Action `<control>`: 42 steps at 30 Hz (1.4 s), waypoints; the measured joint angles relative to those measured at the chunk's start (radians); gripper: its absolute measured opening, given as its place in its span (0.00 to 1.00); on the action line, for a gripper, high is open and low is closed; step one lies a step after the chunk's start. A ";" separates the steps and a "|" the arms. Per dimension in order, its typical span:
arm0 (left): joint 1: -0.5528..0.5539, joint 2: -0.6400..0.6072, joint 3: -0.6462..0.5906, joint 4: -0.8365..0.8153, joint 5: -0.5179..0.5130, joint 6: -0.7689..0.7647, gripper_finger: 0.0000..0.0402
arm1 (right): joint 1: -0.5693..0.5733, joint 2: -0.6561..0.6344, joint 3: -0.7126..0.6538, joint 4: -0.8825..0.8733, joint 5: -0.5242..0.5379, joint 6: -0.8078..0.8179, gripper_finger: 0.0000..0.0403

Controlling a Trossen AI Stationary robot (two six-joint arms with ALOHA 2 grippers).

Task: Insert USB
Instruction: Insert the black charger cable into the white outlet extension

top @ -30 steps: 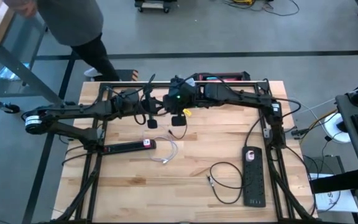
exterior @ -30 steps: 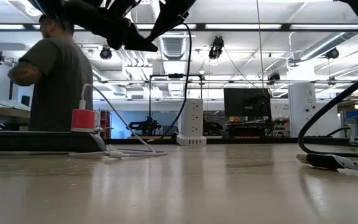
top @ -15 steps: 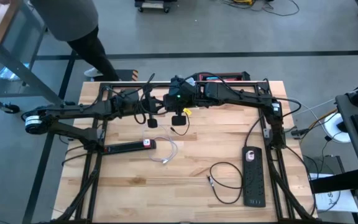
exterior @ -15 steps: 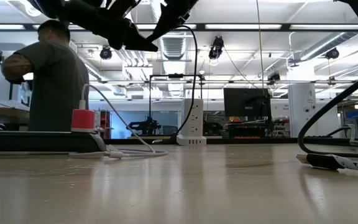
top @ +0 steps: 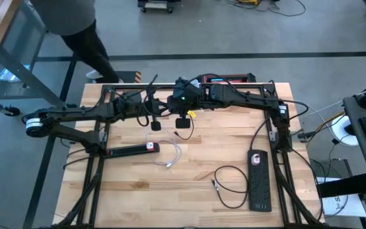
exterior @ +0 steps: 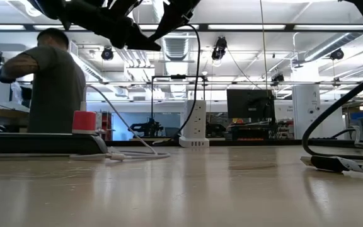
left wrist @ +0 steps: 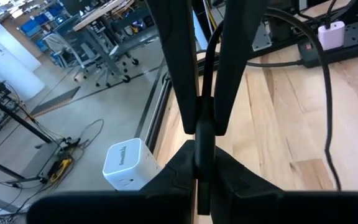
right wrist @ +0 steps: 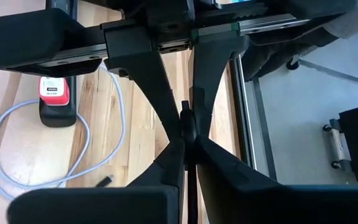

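Almost nothing on the worktop [top: 189, 191] has moved; only the person [exterior: 52, 85] behind it has shifted a little. The black cable [left wrist: 202, 118] hangs in the air near the back edge, pinched by both grippers. The left gripper [left wrist: 202, 124] and right gripper [right wrist: 187, 127] each have their jaws closed on it. The power strip [top: 131, 150] with the red charger [top: 150, 147] lies well apart. The cable could slip or twist if one arm pulls harder.

Both grippers are hanging side by side over the far middle of the worktop [top: 189, 203], the left gripper [top: 154, 124] just left of the right gripper [top: 182, 122]. Nearer than the left gripper, a power strip [top: 129, 151] is lying, a coiled cable [top: 172, 154] beside it. Well to the right grippers' near side, a second power strip [top: 260, 179] is lying with a looped cord [top: 230, 184] on its left.
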State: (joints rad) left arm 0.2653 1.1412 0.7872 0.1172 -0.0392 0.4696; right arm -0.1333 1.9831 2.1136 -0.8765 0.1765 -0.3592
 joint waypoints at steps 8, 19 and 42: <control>-0.003 -0.011 0.000 0.015 0.013 -0.012 0.01 | 0.008 -0.008 0.000 0.020 0.000 -0.016 0.10; -0.016 -0.080 -0.002 0.023 0.134 -0.044 0.01 | 0.045 -0.044 -0.002 0.077 -0.012 -0.087 0.07; -0.051 -0.127 -0.018 0.024 0.161 -0.069 0.08 | 0.056 -0.053 -0.003 0.135 -0.138 -0.045 0.02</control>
State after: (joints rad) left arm 0.2144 1.0137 0.7696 0.1410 0.1215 0.4008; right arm -0.0774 1.9306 2.1110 -0.7412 0.0387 -0.4044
